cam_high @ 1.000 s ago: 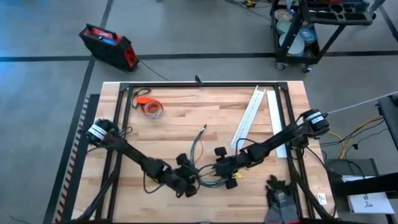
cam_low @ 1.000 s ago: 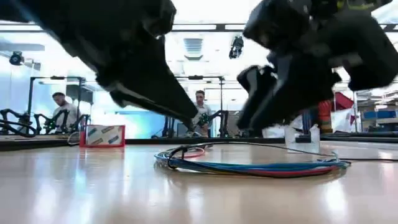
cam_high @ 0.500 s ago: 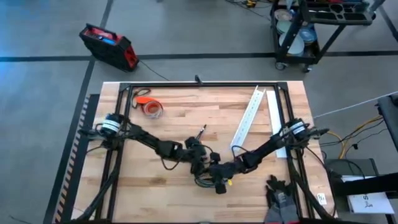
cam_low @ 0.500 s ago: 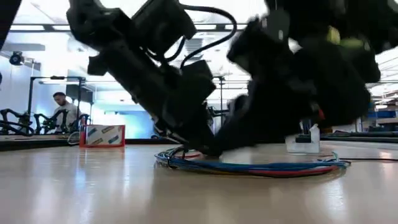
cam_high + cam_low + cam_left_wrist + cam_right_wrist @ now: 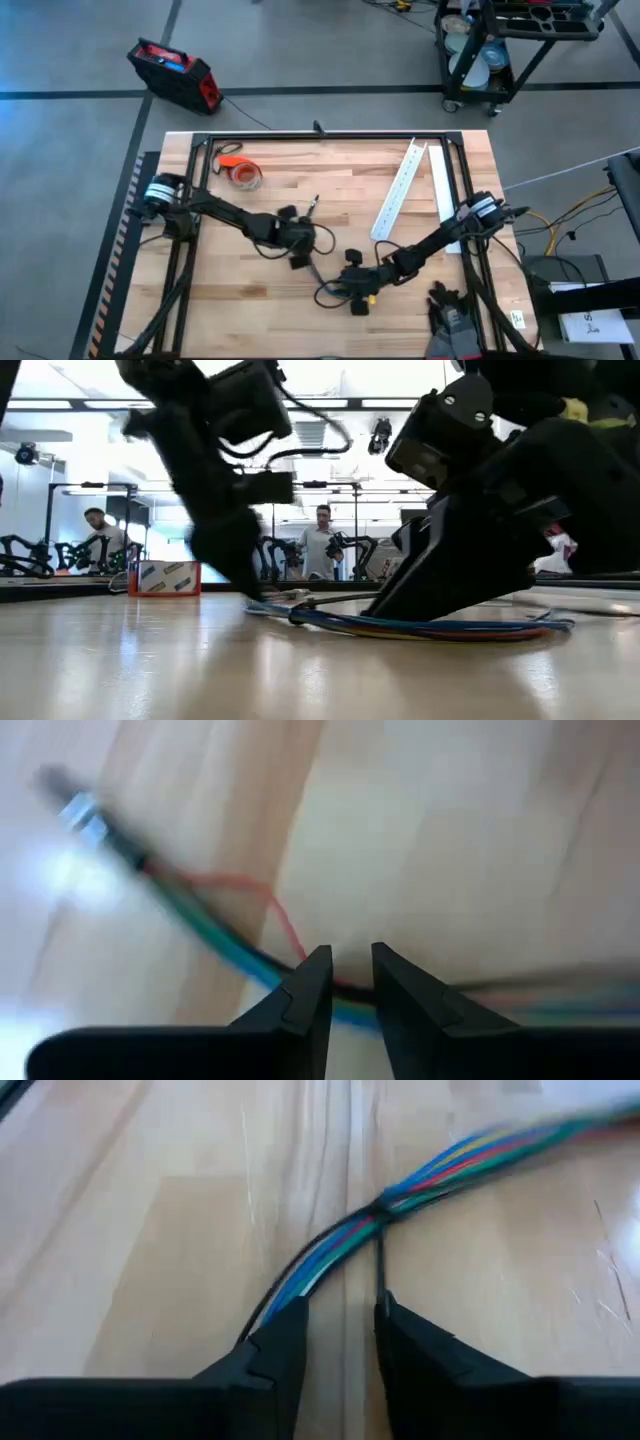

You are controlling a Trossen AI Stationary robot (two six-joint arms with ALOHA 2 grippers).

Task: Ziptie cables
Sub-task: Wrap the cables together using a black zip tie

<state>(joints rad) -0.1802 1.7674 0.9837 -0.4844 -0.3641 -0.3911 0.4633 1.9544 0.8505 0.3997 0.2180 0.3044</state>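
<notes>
One cables (image 5: 400, 1195) bundle (one ziptie (image 5: 381, 1250))

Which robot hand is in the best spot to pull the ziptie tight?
Right hand. The ziptie loops round the cables just ahead of it, its tail reaching that hand. The left hand is over the cables elsewhere, no ziptie in its view.

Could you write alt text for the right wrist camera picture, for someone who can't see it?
A bundle of coloured cables, cinched by a thin dark ziptie, lies on a wooden table. The ziptie's tail runs down between the right gripper's two dark fingers.
</notes>
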